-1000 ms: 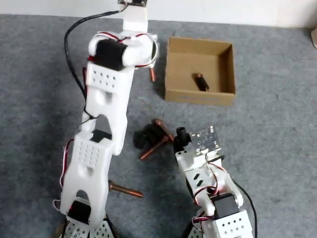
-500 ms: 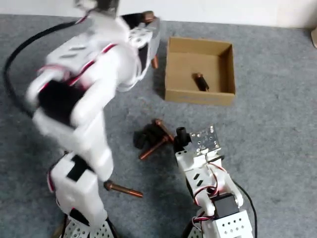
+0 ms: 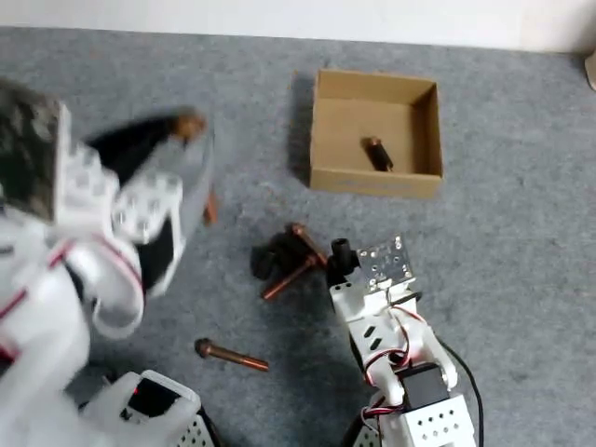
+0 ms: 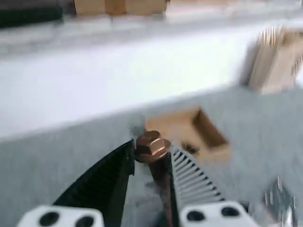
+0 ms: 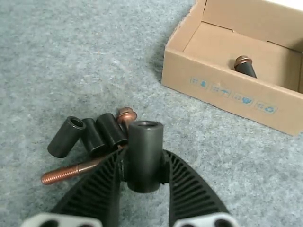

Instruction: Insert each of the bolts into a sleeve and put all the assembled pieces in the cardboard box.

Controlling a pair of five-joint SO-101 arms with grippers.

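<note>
My left gripper (image 4: 150, 158) is shut on a copper bolt (image 4: 151, 146) and hangs raised over the table's left side (image 3: 182, 158), the bolt head (image 3: 191, 124) uppermost. Near the front middle, my right gripper (image 5: 143, 160) is shut on a black sleeve (image 5: 144, 153), held upright with its bore facing up (image 3: 340, 251). Just left of it lies a pile of black sleeves (image 5: 92, 136) with two more bolts (image 3: 289, 272). The cardboard box (image 3: 372, 182) stands at the back right, with one assembled piece (image 3: 377, 154) inside (image 5: 245, 65).
A single loose bolt (image 3: 233, 355) lies on the grey carpet at the front left. The left arm's white links (image 3: 56, 279) loom over the left side. A white wall edge runs along the back.
The left arm has swung back from the far side beside the box toward the near left, lifting the bolt with it. The right arm and its sleeve have stayed still.
</note>
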